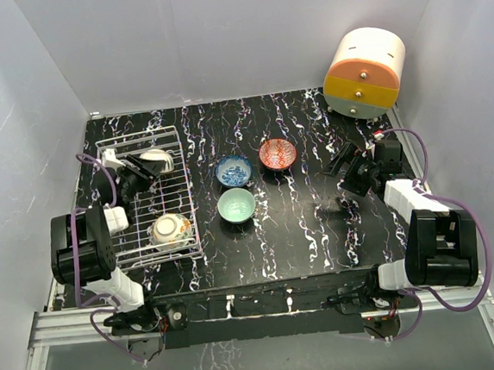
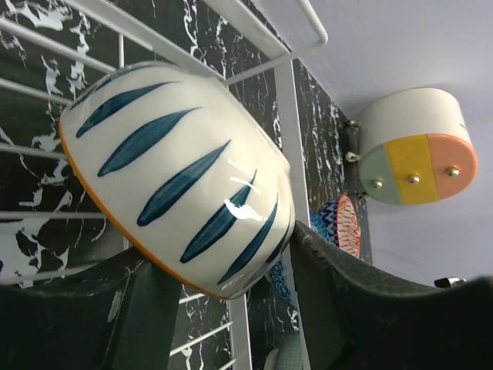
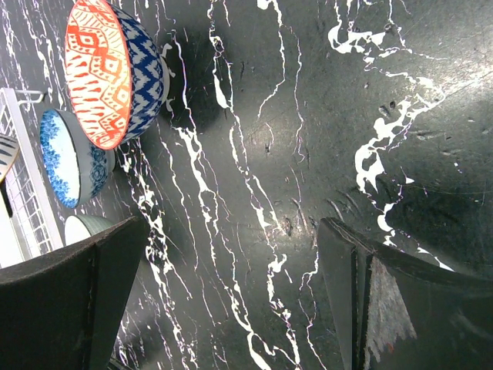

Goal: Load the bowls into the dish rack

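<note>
The white wire dish rack (image 1: 123,248) stands at the left. A yellow bowl with leaves (image 1: 171,230) sits in its near end. My left gripper (image 1: 141,175) is inside the far end with its jaws spread around a tilted white bowl with blue leaf strokes and an orange rim (image 2: 177,177). That bowl leans among the rack wires (image 2: 285,116) and touches one finger (image 2: 347,293). The blue-patterned bowl (image 1: 234,170), the red-patterned bowl (image 1: 277,154) and the mint-green bowl (image 1: 236,205) stand on the table. My right gripper (image 1: 346,163) is open and empty over bare table (image 3: 231,293).
A round orange-and-cream drawer unit (image 1: 364,72) stands at the back right and also shows in the left wrist view (image 2: 416,150). Grey walls close in the table on three sides. The red bowl (image 3: 108,73) and the blue bowl (image 3: 69,158) lie to the left of my right gripper.
</note>
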Controlling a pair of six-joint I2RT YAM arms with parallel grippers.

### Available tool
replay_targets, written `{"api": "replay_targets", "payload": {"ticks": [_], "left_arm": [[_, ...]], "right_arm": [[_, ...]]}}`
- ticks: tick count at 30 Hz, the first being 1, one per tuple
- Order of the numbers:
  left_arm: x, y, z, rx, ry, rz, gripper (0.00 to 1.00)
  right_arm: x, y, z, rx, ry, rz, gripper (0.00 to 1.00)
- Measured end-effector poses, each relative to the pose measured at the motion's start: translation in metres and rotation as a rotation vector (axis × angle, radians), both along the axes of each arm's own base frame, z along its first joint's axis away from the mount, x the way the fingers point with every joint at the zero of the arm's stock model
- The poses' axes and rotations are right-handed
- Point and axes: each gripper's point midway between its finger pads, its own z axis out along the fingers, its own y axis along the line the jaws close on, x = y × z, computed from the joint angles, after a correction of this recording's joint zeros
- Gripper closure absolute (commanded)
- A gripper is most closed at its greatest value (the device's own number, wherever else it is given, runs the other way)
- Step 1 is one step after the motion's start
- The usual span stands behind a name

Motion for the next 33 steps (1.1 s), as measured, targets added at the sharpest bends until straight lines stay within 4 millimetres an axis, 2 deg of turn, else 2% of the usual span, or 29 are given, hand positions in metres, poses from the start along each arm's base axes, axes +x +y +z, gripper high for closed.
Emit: {"api": "replay_targets", "payload": {"ticks": [6,10,14,20,27,30,33], "left_arm": [[0.007,0.005,0.003,0.058,0.103,-0.013,0.46],[-0.003,0.008,-0.01,0.088,0.21,-0.006,0.44],[-0.016,0.02,-0.034,0.135,0.343,0.041,0.41],[-0.019,0.036,-0.032,0.221,0.412,0.089,0.35],[-0.029,0.047,-0.02,0.305,0.477,0.105,0.28],[-0.033,0.052,-0.004,0.346,0.483,0.104,0.26],[-0.037,0.057,0.021,0.394,0.47,0.11,0.26]], "right_arm": [[0.0,0.001,0.0,0.003,0.0,0.003,0.02],[0.0,0.001,0.001,0.006,-0.001,0.006,0.02],[-0.001,0.002,0.002,0.008,-0.005,0.008,0.02],[0.0,0.002,0.005,0.009,-0.014,0.012,0.02],[-0.001,0.003,0.005,0.013,-0.015,0.016,0.02],[0.0,0.004,0.006,0.016,-0.018,0.019,0.02],[0.0,0.006,0.007,0.025,-0.022,0.026,0.02]]}}
